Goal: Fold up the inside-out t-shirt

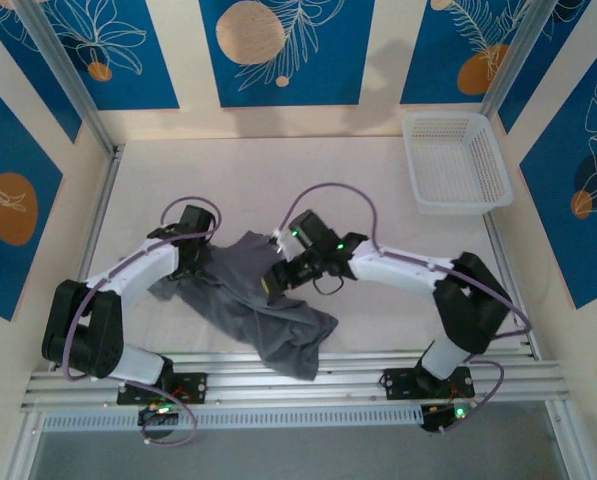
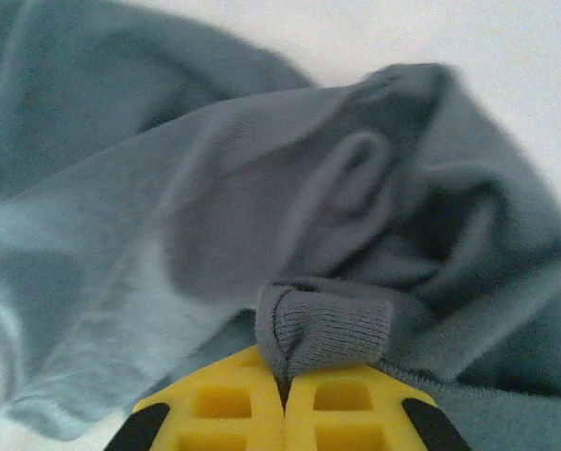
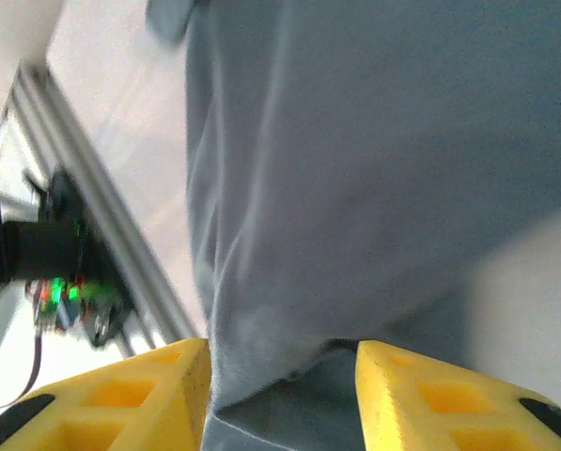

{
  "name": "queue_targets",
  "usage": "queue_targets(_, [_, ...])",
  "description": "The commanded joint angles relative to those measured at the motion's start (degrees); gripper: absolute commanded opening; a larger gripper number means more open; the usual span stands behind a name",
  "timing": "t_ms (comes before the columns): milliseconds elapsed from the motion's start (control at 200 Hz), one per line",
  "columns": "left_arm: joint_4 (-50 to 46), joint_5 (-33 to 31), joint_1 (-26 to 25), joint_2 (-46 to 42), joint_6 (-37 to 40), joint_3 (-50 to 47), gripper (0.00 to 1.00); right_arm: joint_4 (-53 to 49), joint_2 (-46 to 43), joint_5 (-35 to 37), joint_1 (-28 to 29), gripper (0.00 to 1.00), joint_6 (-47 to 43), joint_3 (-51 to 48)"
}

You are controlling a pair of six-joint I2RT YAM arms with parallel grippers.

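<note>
Seen from above, the left gripper [image 2: 285, 385] sits at the left, far edge of the inside-out t-shirt [image 1: 268, 310]. Its wrist camera shows the yellow jaws pressed together, pinching a small rolled fold of hem [image 2: 325, 329]. The rest of the cloth spreads away from those jaws in loose wrinkles.

The dark grey shirt lies crumpled on the pale table [image 1: 378, 180], in the middle and toward the near side. Its long axis runs on a diagonal, from the far left, where the left gripper holds it, down to the near right. There a bunched end reaches the metal rail [image 1: 378, 372] along the table's near edge.

The right gripper [image 3: 282, 362] reaches in from the right and is over the middle of the shirt, near its far edge. Its jaws stand apart. Cloth runs through the gap between them, but no pinch can be seen.

The two grippers are well apart, the left at the shirt's far-left end and the right about half the shirt's length away, over the middle. The near-right end lies nearer the right arm's base than the left's. Any spreading probably turns on drawing the cloth apart along that diagonal.

Far right, a white basket [image 1: 458, 165] stands well apart from the shirt.
</note>
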Motion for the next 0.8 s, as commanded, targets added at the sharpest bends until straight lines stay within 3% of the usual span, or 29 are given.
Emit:
queue_targets(0, [-3.86, -7.13, 2.68, -3.76, -5.8, -1.09, 0.14, -3.62, -0.63, 11.77, -6.37, 0.46, 3.79, 3.09])
queue_targets(150, [-5.4, -4.38, 2.96, -9.36, 0.23, 2.04, 0.47, -5.8, 0.66, 12.58, -9.57, 0.46, 5.01, 4.72])
queue_targets(215, [-6.53, -1.79, 1.18, -11.09, 2.1, 5.03, 0.55, -5.74, 0.44, 12.6, -9.65, 0.46, 5.68, 4.45])
queue_targets(305, [-5.69, 3.68, -4.99, -10.34, 6.04, 9.63, 0.61, -5.83, 0.65, 11.45, -9.74, 0.45, 6.26, 4.16])
queue_targets(400, [-7.05, 6.22, -13.27, -2.63, 11.0, 17.38, 0.64, -4.86, 0.24, 10.74, -9.91, 0.45, 7.31, 2.84])
queue_targets(520, [-15.78, -2.5, -21.84, 13.23, 13.73, 31.28, 0.71, -4.79, -1.02, 10.35, -10.77, 0.45, 8.25, 0.79])
queue_targets(795, [-16.33, -7.91, -23.66, 34.92, 16.13, 44.03, 0.87, -6.0, -9.5, 11.59, -12.68, 0.46, 9.68, -7.01])
